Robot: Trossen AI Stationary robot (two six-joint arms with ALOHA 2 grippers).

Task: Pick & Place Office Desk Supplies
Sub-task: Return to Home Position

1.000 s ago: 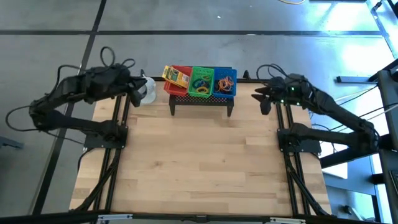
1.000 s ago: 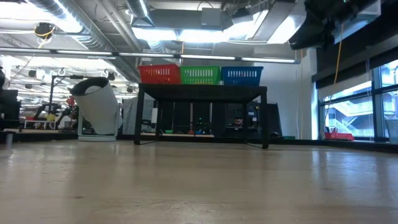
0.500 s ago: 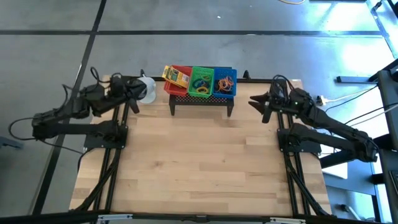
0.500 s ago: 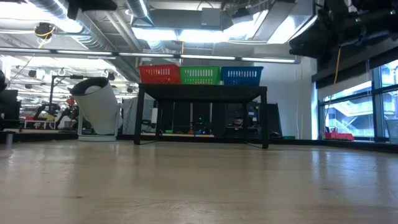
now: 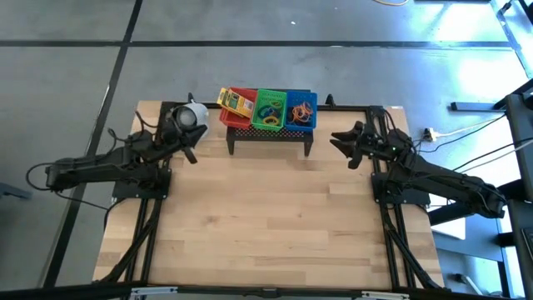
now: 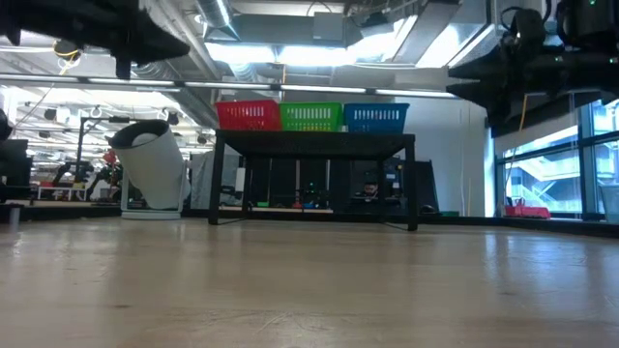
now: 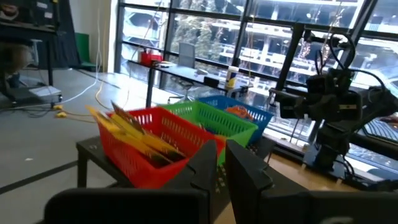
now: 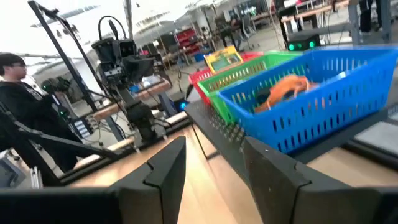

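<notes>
My left gripper (image 5: 188, 151) hangs over the far left part of the table (image 5: 266, 233), on the near side of the white mug (image 5: 193, 115). Its fingers sit almost together, with only a slit between them and nothing in it, which suits an arm with no more to carry. To its right the low black shelf (image 5: 271, 135) stands at the far edge and bears three bins in a row, side against side. The red bin (image 5: 248, 91) holds the yellow packets (image 5: 236, 102), which stick out over its left rim. The green bin (image 5: 271, 91) in the middle holds loops (image 5: 268, 113), green ones among them. The blue bin (image 5: 303, 92) holds orange loops (image 5: 302, 109). I judge the sorting finished: each kind sits in its own bin, raised off the wood. My right gripper (image 5: 342, 148) hovers near the shelf's right end, apart from it, with fingers well apart and empty, pointing toward the blue bin. What remains, I think, is only folding both arms to rest
</notes>
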